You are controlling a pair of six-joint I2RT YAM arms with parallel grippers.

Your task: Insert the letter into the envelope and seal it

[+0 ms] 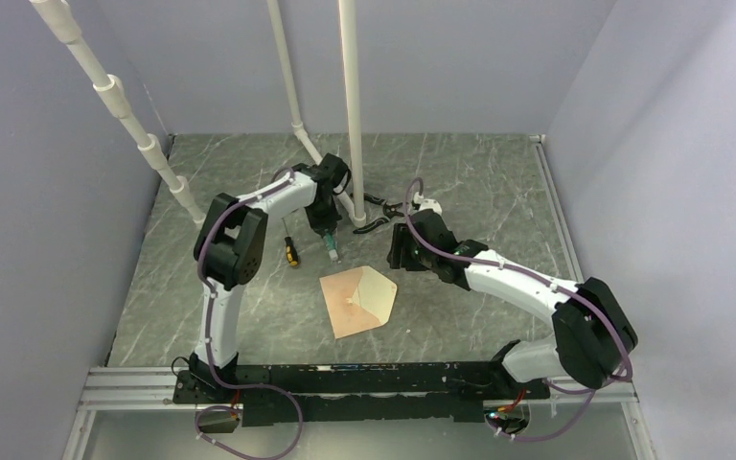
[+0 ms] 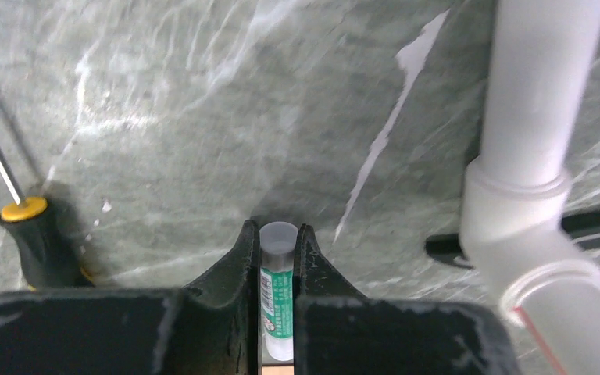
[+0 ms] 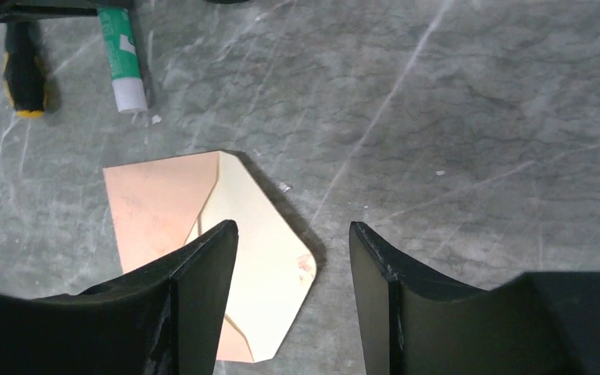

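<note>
Clamping glue stick [image 2: 277, 301] in left gripper [image 2: 277, 232], starting the sealing step. Holding right gripper [image 3: 293, 228] released, empty, above envelope [image 1: 359, 299] lying flap-open on tabletop [image 1: 498, 192]. Next needing right gripper brought to stick to grip it.

Grey-green marbled desk [image 1: 498, 192] with white veins; peach-tan envelope [image 1: 356, 299], its inner flap pale cream; glue stick [image 2: 278, 291] with green label and whitish cap; screwdriver [image 2: 39, 234] with black handle, yellow collar; white pipes [image 1: 353, 96].
</note>
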